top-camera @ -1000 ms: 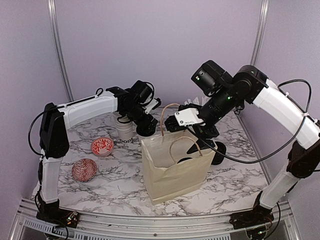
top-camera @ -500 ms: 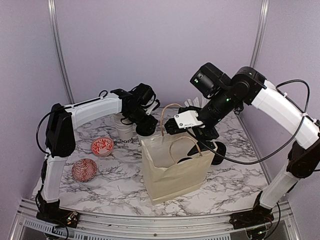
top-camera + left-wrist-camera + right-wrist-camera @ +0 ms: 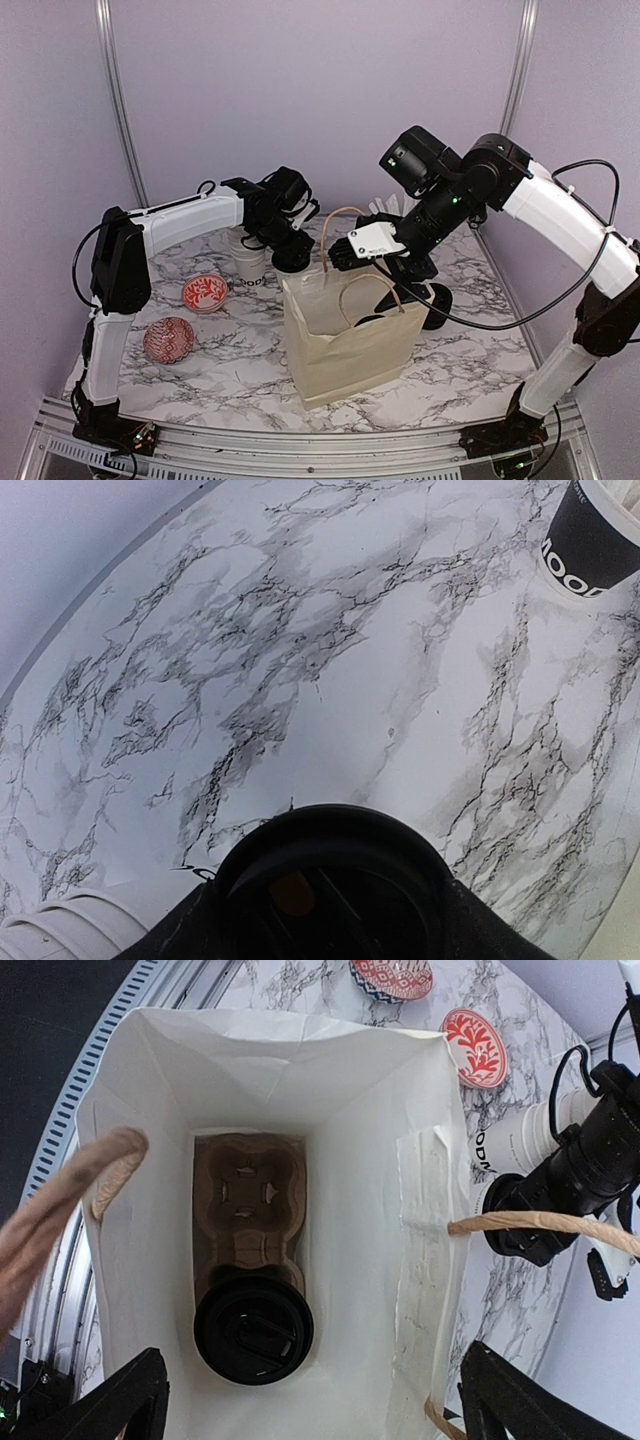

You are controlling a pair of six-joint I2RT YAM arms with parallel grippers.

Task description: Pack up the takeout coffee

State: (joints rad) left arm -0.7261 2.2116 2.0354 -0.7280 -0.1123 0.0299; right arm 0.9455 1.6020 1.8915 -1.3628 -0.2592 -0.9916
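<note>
- The coffee being picked up, a white cup under a black lid, stands just behind the back-left corner of the paper bag. The left gripper is closing on it from above.
- Another coffee sits down inside the bag, in one pocket of a cardboard carrier. The other pocket is empty.
- The right gripper hangs over the bag's mouth with its fingers spread wide, grasping nothing.
- I'd say the second cup is at the pick-up. Next it needs lifting over the rim, clear of the rope handle, then lowering upright into the free pocket.
- Writing: the stack of white cups left of the bag shows black letters, roughly "OOD". A black cup reads something like "NOOD", partly cut off.
</note>
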